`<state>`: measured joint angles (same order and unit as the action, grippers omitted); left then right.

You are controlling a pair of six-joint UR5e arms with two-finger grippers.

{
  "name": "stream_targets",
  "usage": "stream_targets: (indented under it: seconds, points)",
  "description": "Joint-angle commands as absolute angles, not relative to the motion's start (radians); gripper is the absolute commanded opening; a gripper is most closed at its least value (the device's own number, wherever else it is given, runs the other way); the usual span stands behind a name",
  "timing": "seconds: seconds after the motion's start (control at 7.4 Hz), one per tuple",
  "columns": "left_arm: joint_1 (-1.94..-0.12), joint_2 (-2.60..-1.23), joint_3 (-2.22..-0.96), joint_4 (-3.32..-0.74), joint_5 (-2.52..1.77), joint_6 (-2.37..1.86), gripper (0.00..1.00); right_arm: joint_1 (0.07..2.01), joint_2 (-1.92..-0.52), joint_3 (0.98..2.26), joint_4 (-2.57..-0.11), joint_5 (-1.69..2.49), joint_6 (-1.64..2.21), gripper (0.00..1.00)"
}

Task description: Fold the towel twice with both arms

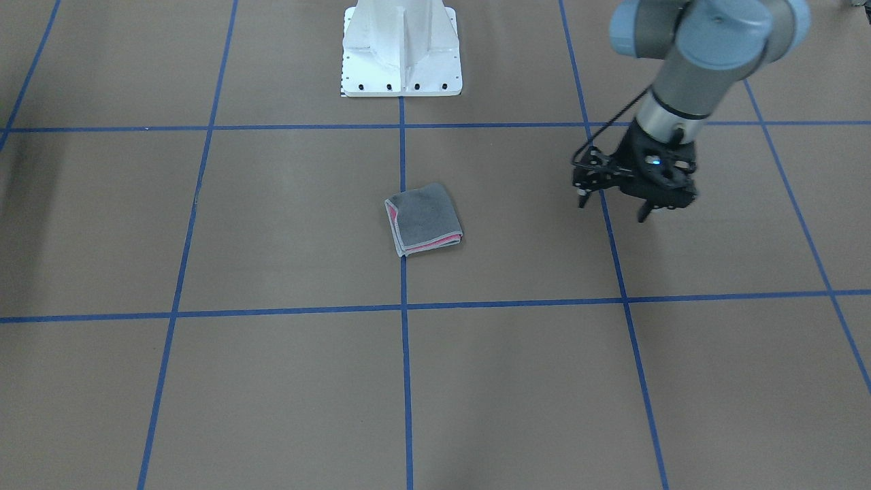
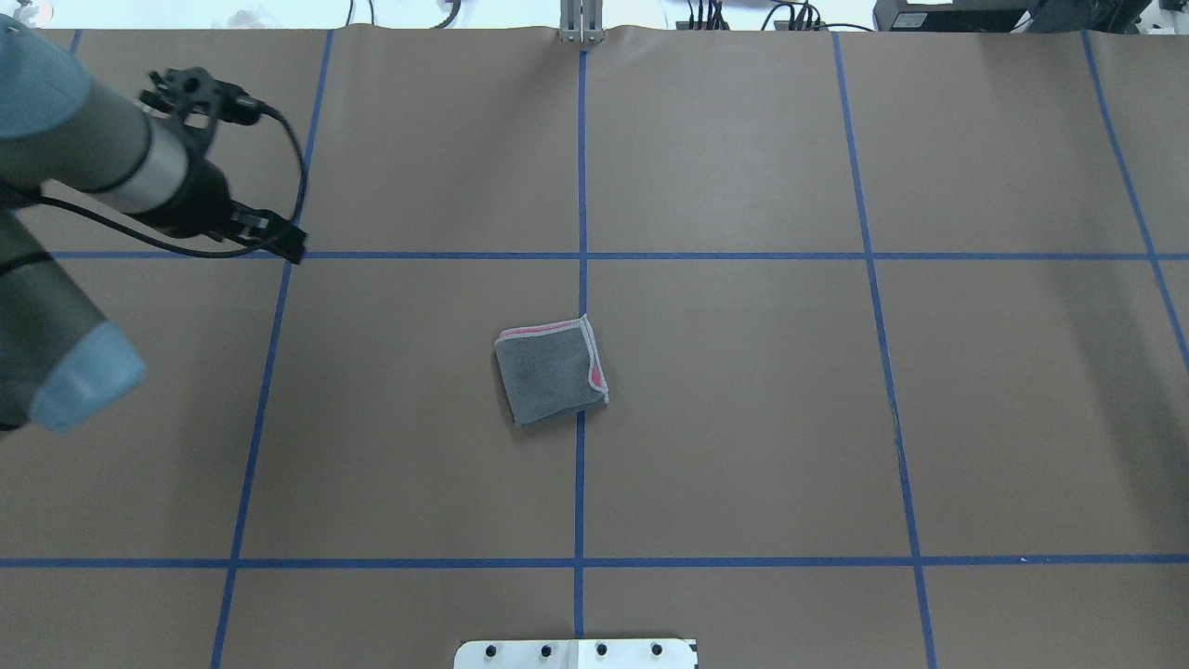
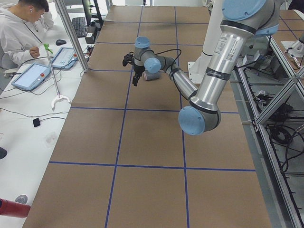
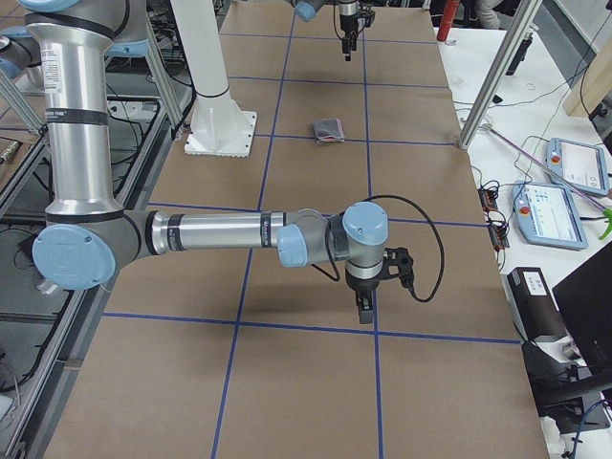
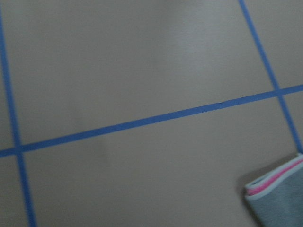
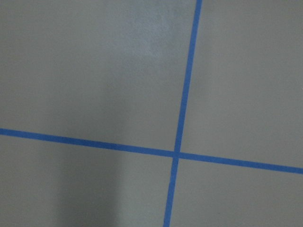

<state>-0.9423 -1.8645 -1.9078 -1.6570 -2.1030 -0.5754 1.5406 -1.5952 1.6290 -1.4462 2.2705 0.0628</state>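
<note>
The towel point(image 1: 423, 219) point(image 2: 551, 370) lies folded into a small square at the table's middle, dark grey face up, with pink showing along two edges. In the exterior right view the towel point(image 4: 329, 130) is small and far off. Its corner point(image 5: 279, 196) shows at the lower right of the left wrist view. My left gripper point(image 1: 612, 209) point(image 2: 283, 245) hovers well off to the towel's side, open and empty. My right gripper point(image 4: 366, 311) shows only in the exterior right view, over the table far from the towel; I cannot tell whether it is open or closed. The right wrist view shows only bare table.
Blue tape lines point(image 2: 581, 186) divide the brown table into squares. The white pedestal point(image 1: 401, 54) stands at the robot's edge. A person point(image 3: 21, 28) sits at a side bench with tablets point(image 3: 31, 76). Metal poles point(image 4: 488, 86) rise beside the table.
</note>
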Motion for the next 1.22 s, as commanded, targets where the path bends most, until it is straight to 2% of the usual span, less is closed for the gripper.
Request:
stream_targets:
  seconds: [0.0, 0.41, 0.54, 0.81, 1.08]
  points:
    - [-1.198, -1.680, -1.898, -1.654, -2.210, -0.213, 1.00, 1.601, -1.669, 1.628, -1.448, 2.276, -0.022, 1.00]
    - [-1.501, -1.580, -1.687, -1.654, -2.373, 0.154, 1.00, 1.624, -1.678, 1.628, -1.451, 2.276, -0.048, 1.00]
    - [-1.528, -1.563, -1.633, -1.655, -2.381, 0.228, 1.00, 1.623, -1.671, 1.629, -1.451, 2.276, -0.046, 1.00]
    - [-1.543, -1.520, -1.637, -1.655, -2.378, 0.219, 1.00, 1.623, -1.619, 1.644, -1.530, 2.275, -0.041, 1.00]
    - [-1.605, -1.480, -1.709, -1.603, -2.379, 0.221, 1.00, 1.603, -1.542, 1.643, -1.612, 2.270, -0.035, 1.00]
